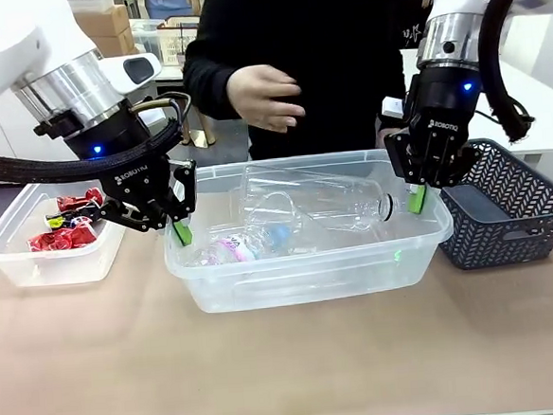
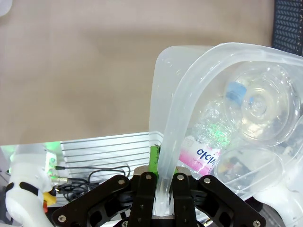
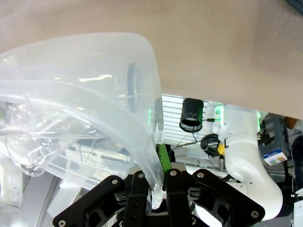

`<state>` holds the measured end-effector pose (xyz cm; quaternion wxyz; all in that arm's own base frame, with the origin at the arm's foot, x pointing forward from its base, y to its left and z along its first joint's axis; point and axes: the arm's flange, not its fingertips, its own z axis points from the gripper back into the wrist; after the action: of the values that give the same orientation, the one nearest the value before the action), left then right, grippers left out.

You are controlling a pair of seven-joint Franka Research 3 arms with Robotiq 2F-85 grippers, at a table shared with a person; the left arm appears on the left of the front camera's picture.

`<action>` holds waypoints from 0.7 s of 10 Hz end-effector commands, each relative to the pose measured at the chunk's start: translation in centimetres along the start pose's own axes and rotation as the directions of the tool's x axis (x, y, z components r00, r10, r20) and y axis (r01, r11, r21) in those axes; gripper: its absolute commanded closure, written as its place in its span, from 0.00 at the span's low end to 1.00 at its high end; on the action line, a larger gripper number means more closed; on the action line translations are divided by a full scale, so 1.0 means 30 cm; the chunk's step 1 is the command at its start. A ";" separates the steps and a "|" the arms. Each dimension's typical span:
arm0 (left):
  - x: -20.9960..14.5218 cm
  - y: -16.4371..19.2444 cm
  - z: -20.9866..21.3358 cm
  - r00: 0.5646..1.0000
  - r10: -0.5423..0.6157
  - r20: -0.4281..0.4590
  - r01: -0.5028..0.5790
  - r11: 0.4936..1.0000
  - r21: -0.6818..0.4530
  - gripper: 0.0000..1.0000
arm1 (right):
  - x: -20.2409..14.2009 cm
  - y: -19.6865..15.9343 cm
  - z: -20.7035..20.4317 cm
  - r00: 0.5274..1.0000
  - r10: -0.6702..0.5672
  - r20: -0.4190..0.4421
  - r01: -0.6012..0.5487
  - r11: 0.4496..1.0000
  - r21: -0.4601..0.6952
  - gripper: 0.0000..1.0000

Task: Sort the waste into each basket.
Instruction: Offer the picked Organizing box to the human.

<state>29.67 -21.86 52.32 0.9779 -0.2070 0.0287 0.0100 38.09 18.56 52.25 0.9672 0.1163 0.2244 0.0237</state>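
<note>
A large clear basket (image 1: pixel 310 279) is held up above the table, holding several clear plastic bottles (image 1: pixel 326 204); one has a pink label (image 1: pixel 230 250) and a blue cap (image 1: pixel 276 234). My left gripper (image 1: pixel 181 229) is shut on the basket's left rim, and my right gripper (image 1: pixel 415 198) is shut on its right rim. In the left wrist view the rim (image 2: pixel 199 80) runs down between the left gripper's (image 2: pixel 162 171) fingers, beside the pink-labelled bottle (image 2: pixel 203 152). The right wrist view shows the right gripper (image 3: pixel 159 163) clamped on the basket wall (image 3: pixel 94 61). A smaller clear basket (image 1: pixel 44 269) at the left holds crumpled red wrappers (image 1: pixel 65 232).
A dark grey lattice basket (image 1: pixel 509 205) sits right of the big tub, close to my right gripper. A person in black stands across the table with a hand (image 1: pixel 264 99) raised above the tub's far edge. Bare brown tabletop (image 1: pixel 288 368) lies in front.
</note>
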 end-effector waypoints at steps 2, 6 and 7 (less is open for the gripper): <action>-0.001 0.015 0.010 1.000 0.018 -0.003 -0.018 1.000 0.017 1.00 | -0.013 -0.023 0.009 1.000 0.000 0.004 0.000 1.000 0.026 1.00; -0.001 0.015 0.010 1.000 0.018 -0.003 -0.018 1.000 0.017 1.00 | -0.013 -0.023 0.009 1.000 0.000 0.004 0.000 1.000 0.026 1.00; -0.001 0.015 0.010 1.000 0.018 -0.003 -0.018 1.000 0.017 1.00 | -0.013 -0.023 0.009 1.000 0.000 0.004 0.000 1.000 0.026 1.00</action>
<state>29.67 -21.86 52.32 0.9779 -0.2070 0.0287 0.0100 38.09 18.56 52.25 0.9672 0.1163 0.2244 0.0237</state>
